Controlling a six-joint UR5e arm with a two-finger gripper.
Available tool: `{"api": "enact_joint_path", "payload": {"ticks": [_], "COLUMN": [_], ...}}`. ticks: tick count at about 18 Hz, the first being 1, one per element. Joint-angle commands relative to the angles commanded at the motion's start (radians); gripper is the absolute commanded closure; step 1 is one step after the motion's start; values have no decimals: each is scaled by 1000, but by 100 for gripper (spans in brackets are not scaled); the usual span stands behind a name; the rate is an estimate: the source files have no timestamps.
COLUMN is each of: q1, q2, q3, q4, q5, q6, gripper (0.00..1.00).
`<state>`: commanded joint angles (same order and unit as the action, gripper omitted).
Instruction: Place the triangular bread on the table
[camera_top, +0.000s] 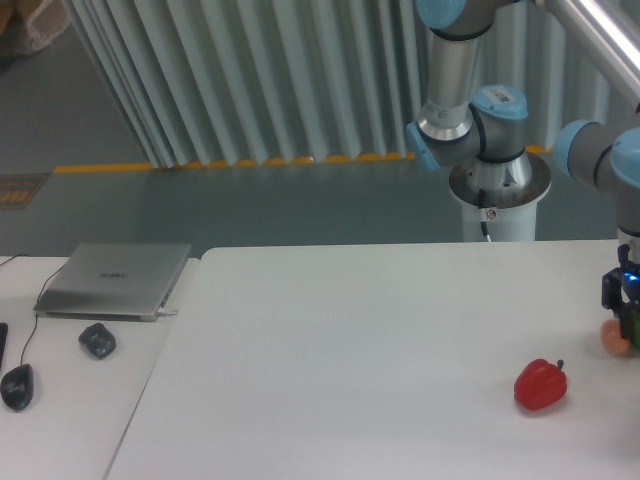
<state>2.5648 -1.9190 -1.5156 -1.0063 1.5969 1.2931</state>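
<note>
The white table (350, 350) is carrying a red pepper (540, 385) near its right side. A small brownish item (613, 338), maybe an egg, is lying at the right edge, partly hidden.

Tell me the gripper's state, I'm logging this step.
Gripper: cannot be told; it is cut off at the frame's right edge, well above the table.

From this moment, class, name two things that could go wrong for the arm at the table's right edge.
1. The gripper sits almost out of frame, well above the table; it might nudge or grab the brownish egg-shaped item.
2. The triangular bread isn't visible here, so a wrong pick, such as the red pepper, seems possible.
</note>
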Motion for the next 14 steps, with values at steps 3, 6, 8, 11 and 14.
{"api": "enact_joint_path", "payload": {"ticks": [3,6,8,11,14], "q1": [-2,-2,-2,-2,-5], "q2": [0,-2,-2,-2,-8], "q3": [2,5,5,5,8], "q4": [0,0,0,2,3], "q5": [2,0,0,2,2], "q6": [-8,-8,-6,-6,-6], "gripper": [0,0,0,0,0]}}
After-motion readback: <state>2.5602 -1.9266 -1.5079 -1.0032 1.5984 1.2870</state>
